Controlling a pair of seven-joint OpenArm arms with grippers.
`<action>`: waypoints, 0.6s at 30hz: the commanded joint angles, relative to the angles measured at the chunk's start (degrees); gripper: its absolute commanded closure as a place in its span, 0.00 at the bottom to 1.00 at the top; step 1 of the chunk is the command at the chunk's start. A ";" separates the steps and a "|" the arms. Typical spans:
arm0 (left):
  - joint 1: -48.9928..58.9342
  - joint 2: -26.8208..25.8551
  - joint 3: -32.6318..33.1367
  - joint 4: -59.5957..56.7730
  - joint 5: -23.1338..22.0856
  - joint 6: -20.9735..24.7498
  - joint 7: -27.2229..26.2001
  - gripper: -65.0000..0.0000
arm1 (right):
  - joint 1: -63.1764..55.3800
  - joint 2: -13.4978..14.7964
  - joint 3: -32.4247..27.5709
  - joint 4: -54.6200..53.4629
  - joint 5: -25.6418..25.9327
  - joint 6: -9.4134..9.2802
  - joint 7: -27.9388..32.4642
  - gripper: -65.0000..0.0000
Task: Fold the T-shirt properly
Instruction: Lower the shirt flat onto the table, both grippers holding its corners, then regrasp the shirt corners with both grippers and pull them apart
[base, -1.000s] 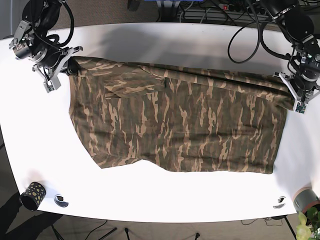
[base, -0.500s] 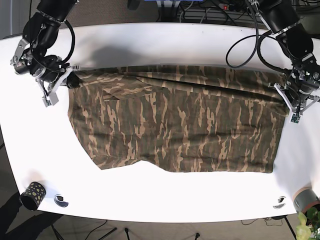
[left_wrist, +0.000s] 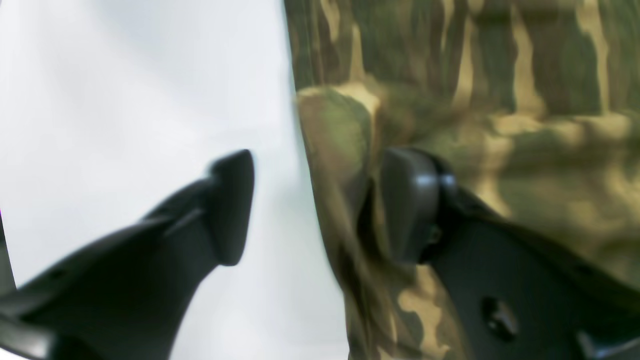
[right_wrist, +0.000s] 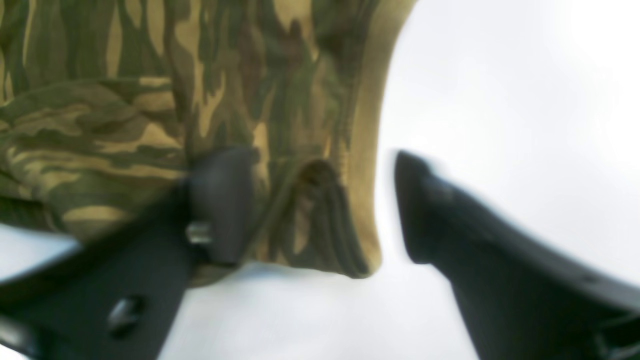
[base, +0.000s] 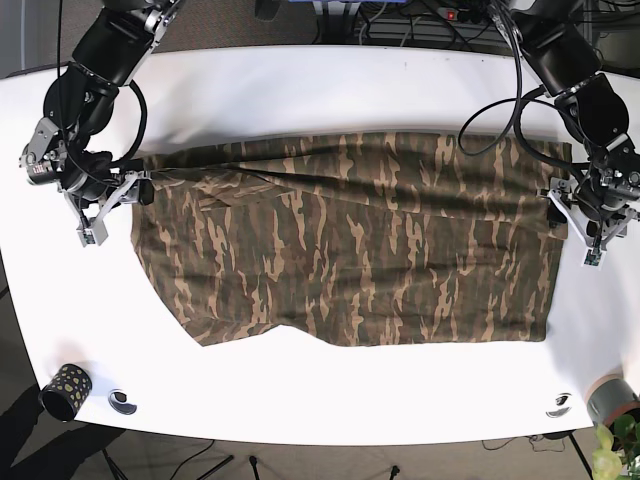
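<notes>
The camouflage T-shirt (base: 350, 250) lies spread across the white table (base: 300, 90), its far part folded forward over the body. My left gripper (base: 578, 212) is at the shirt's right edge. In the left wrist view it (left_wrist: 320, 200) is open, with the shirt's edge (left_wrist: 500, 100) between the fingers. My right gripper (base: 122, 195) is at the shirt's left edge. In the right wrist view it (right_wrist: 320, 205) is open, with a folded corner of the shirt (right_wrist: 100, 100) between the fingers.
A black dotted cup (base: 66, 388) stands at the front left corner beside a small round thing (base: 122, 401). Another small thing (base: 560, 405) and a grey pot with a plant (base: 610, 400) are at the front right. Cables (base: 480, 70) hang over the back edge.
Both grippers have moved toward the front of the table, bringing the shirt's far edge down over the body. The fold line now sits lower.
</notes>
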 joint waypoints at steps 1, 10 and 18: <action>-1.31 -1.08 -0.04 1.27 -0.77 0.36 -0.88 0.37 | 0.90 2.71 0.54 1.72 0.69 0.08 0.60 0.26; 2.64 -1.08 -0.31 6.36 -1.82 0.36 -0.97 0.37 | -4.63 4.99 2.30 10.07 0.69 0.08 0.33 0.26; 10.11 -1.00 -0.13 8.47 -6.04 0.36 -0.97 0.37 | -12.37 1.91 2.65 17.98 5.00 0.08 -2.83 0.26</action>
